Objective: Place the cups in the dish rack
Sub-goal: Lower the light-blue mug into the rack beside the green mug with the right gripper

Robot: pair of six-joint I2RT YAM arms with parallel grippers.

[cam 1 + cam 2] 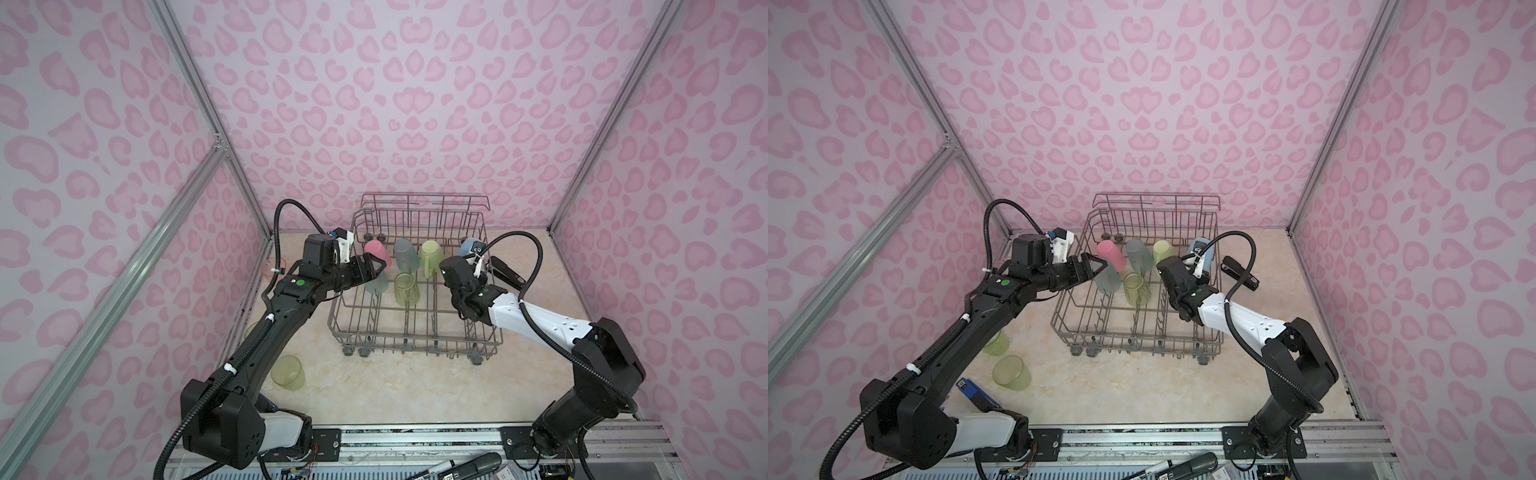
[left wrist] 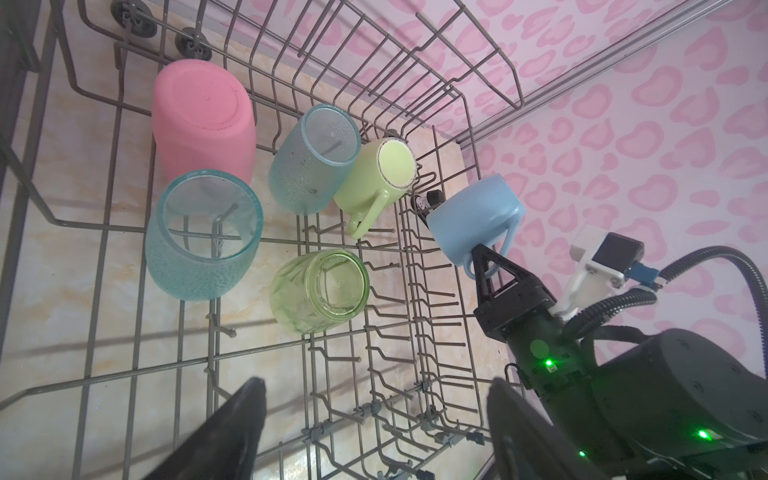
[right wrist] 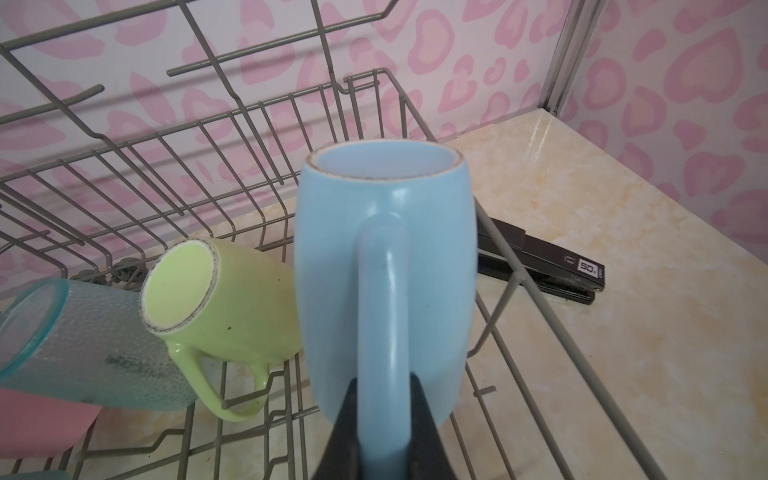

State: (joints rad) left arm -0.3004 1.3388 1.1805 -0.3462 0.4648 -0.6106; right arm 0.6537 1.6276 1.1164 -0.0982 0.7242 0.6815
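Observation:
The grey wire dish rack (image 1: 419,334) stands mid-table. Several cups sit bottom-up inside it: a pink tumbler (image 2: 203,120), two teal tumblers (image 2: 203,237) (image 2: 313,160), a green tumbler (image 2: 320,291) and a light-green mug (image 2: 380,178). My right gripper (image 3: 384,382) is shut on the handle of a light-blue mug (image 3: 384,249), which it holds bottom-up at the rack's back right corner. My left gripper (image 2: 376,386) hangs open and empty over the rack's left side, by the nearer teal tumbler (image 1: 377,284). Two green tumblers (image 1: 1011,372) (image 1: 996,343) stand on the table under the left arm.
A black stapler (image 1: 509,274) lies on the table just right of the rack. A small blue object (image 1: 976,392) lies near the left arm's base. A pinkish translucent cup rim (image 1: 275,268) shows by the left wall. Pink patterned walls close in three sides.

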